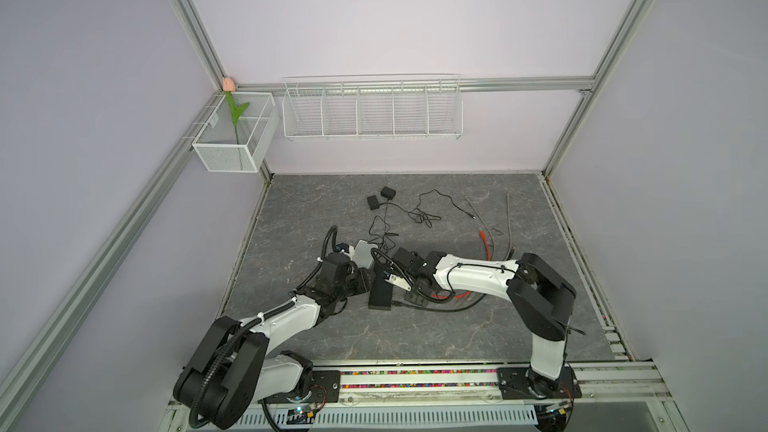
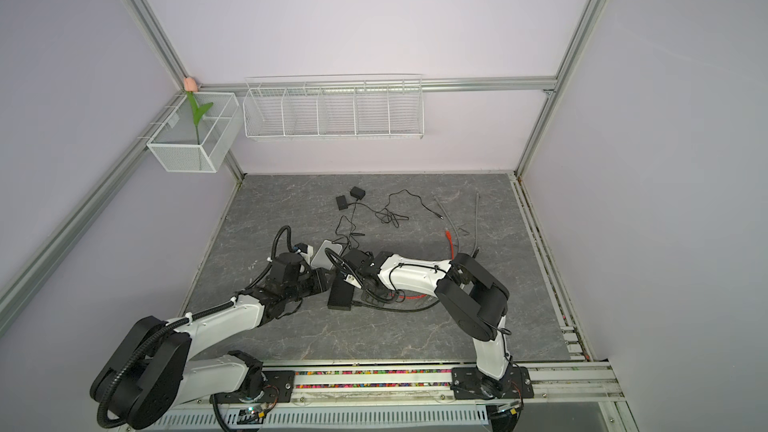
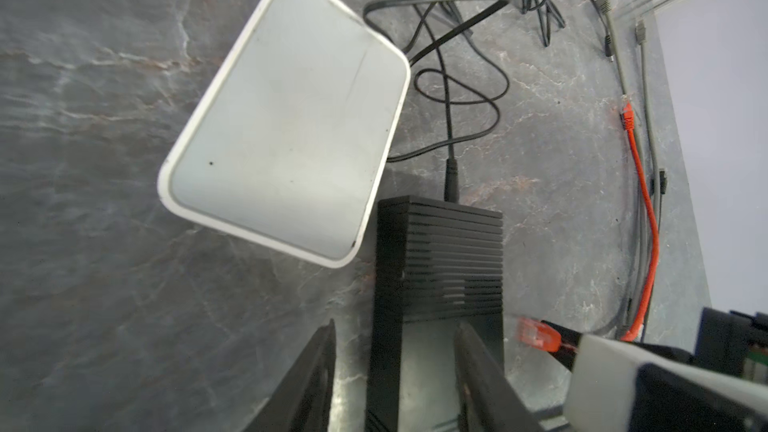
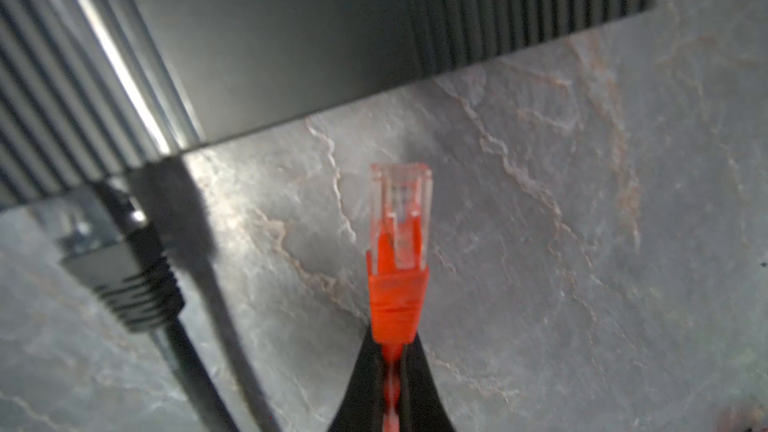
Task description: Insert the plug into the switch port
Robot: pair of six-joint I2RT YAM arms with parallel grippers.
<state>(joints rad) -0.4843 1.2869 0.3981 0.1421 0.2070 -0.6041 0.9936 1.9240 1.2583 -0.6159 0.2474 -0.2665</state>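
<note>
You're pinching the clear-tipped orange cable plug (image 4: 400, 218) by its boot in your right end effector (image 4: 392, 351), tip free, just beside the black ribbed switch box (image 3: 436, 251); your left end effector (image 3: 395, 328) is straddling it, jaws apart, probably for bracing.

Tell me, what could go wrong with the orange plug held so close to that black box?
1. The right pincer pinches the orange plug behind its clear head, so it may tilt when pushed in.
2. The left pincer stands astride the black switch but looks not yet clamped; the switch could slide.
3. A black connector already seems plugged into the switch nearby; the plug might bump it.
</note>
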